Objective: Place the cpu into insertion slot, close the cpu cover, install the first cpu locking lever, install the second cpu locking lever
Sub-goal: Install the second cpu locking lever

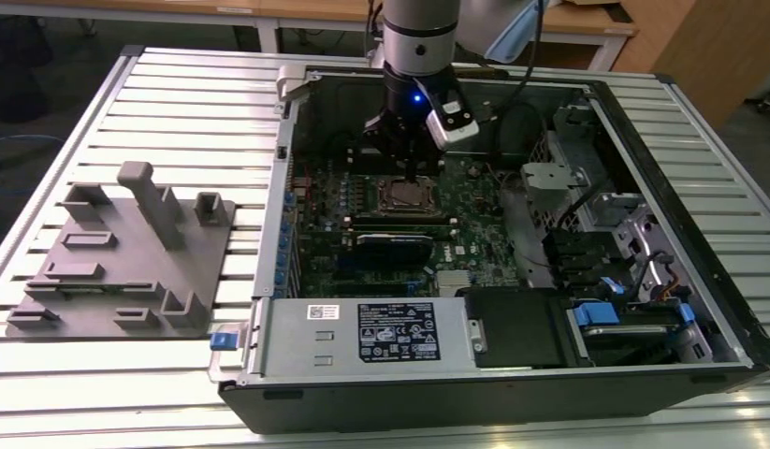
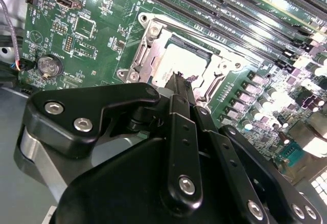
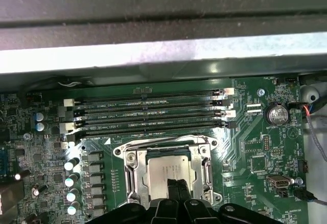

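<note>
Pincer: the gripper [image 3: 177, 188] is hovering low over the socket with its two black fingertips pressed together, holding nothing that I can make out; in the second wrist view the gripper [image 2: 180, 83] is pointing at the socket's near edge.
Chip: the cpu [image 3: 171, 170] is already lying flat inside the insertion slot [image 3: 134, 169], its silver face showing through the frame.
Frame: the cpu cover [image 3: 207, 169] is appearing to lie down around the chip rather than standing up.
Step in hand: placing seems done; by my judgement the work is now sitting at closing the cover or starting the locking levers.
Next move calls for: a narrow tip pressing precisely on thin metal, without scraping the chip.
Surroundings: the memory slots [image 3: 153, 115] are running just beside the socket; the computer case [image 1: 684, 140] is lying open on the table [image 1: 172, 103].
</note>
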### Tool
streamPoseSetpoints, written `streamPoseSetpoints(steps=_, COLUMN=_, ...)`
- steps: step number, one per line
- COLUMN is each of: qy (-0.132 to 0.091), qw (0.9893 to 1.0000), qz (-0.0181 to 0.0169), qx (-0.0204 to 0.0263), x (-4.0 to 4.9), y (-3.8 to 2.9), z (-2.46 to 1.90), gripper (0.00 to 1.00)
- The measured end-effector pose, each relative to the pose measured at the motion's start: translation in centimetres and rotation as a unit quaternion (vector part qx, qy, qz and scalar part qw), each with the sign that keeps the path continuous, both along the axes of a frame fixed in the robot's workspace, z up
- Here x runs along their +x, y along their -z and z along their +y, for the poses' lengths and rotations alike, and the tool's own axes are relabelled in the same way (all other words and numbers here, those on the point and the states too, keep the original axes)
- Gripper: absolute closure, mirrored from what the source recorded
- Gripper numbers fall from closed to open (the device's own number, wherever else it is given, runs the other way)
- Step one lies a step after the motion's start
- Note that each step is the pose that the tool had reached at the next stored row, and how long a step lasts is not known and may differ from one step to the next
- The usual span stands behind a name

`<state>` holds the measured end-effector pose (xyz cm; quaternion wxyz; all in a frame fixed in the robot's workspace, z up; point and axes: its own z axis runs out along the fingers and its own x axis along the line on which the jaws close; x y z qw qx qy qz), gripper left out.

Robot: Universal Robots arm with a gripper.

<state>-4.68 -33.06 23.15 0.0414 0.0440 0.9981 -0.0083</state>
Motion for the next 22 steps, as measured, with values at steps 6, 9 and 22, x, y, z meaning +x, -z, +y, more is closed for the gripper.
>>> streamPoseSetpoints(steps=6, qy=0.0, qw=1.0, qz=0.0001, qx=-0.0001, x=0.0, y=-0.72, z=0.0, gripper=0.89)
streamPoseSetpoints(steps=9, qy=0.0, qw=1.0, qz=0.0, qx=-0.0001, x=0.0, y=-0.72, z=0.0, gripper=0.89)
streamPoseSetpoints(steps=22, qy=0.0, qw=1.0, qz=0.0001, qx=-0.0005, x=0.0, y=-0.69, z=-1.52, gripper=0.89)
